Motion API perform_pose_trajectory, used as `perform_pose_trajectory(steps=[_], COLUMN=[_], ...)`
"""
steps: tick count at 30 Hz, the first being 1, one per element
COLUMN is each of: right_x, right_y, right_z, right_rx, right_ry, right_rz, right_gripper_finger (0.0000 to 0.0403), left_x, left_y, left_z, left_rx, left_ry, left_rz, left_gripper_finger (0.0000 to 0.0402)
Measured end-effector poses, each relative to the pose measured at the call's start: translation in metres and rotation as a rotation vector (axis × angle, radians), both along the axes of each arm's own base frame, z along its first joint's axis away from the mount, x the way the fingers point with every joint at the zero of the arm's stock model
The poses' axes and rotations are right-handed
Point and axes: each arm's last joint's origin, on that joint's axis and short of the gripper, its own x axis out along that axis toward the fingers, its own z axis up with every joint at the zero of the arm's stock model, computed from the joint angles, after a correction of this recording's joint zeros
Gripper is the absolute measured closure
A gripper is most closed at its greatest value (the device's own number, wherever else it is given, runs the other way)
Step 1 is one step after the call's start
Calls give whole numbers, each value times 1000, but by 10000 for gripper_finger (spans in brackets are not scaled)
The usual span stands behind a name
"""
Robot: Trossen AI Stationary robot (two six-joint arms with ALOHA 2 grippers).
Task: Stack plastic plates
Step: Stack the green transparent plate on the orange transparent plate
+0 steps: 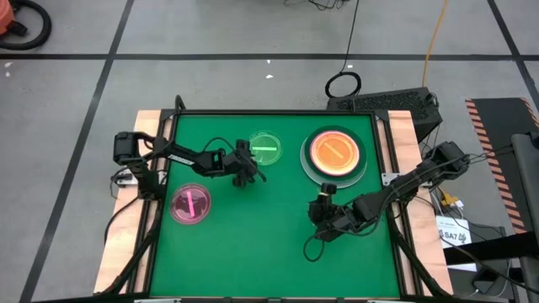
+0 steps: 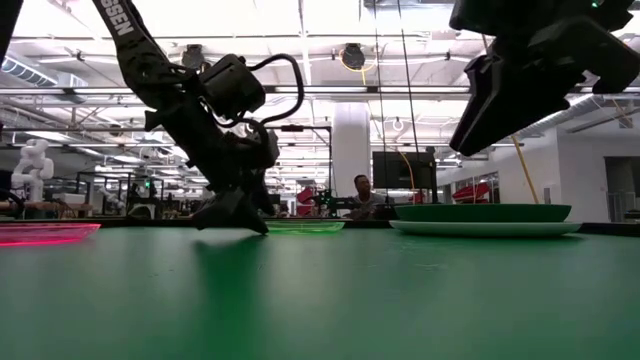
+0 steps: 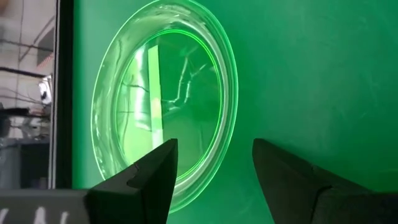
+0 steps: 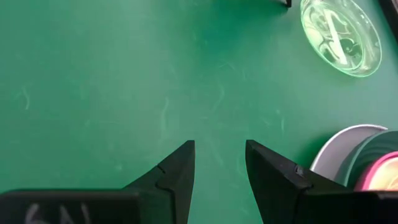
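Stacking is partly done: beside the stack (image 1: 335, 155), the green dish (image 1: 266, 148) and farther pink dish (image 1: 191, 204) remain loose. Left gripper (image 1: 245, 171), spread, nears the green dish; right gripper (image 1: 322, 210) waits spread.

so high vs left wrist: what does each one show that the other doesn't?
Only high: the stack of plates with an amber dish on top, the pink dish, and the right gripper, open over bare mat. Only left wrist: the left gripper has its fingers open astride the near rim of the green dish. Both: that green dish on the green mat.
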Motion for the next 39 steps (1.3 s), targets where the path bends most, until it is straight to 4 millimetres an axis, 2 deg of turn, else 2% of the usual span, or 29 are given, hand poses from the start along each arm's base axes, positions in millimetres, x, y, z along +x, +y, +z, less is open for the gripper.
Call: perform_pose_trajectory(steps=[5, 14, 25, 29, 35, 39], right_x=[0, 0, 0, 0, -1, -2], right_y=[0, 0, 0, 0, -1, 1], right_z=[0, 0, 0, 0, 0, 13], right_rx=[3, 5, 5, 3, 9, 74], right_ry=[0, -1, -1, 2, 14, 12], right_rz=[-6, -8, -7, -7, -7, -41], right_gripper_finger=[268, 268, 268, 268, 268, 268], left_x=[0, -2, -6, -6, -4, 4], left_y=[0, 3, 12, 13, 9, -1], left_z=[0, -2, -3, -3, -2, 3], left_rx=[37, 103, 124, 130, 128, 131], left_ry=[31, 96, 149, 157, 130, 104], left_rz=[-46, -115, -140, -147, -150, -183], left_gripper_finger=[199, 299, 375, 394, 398, 398])
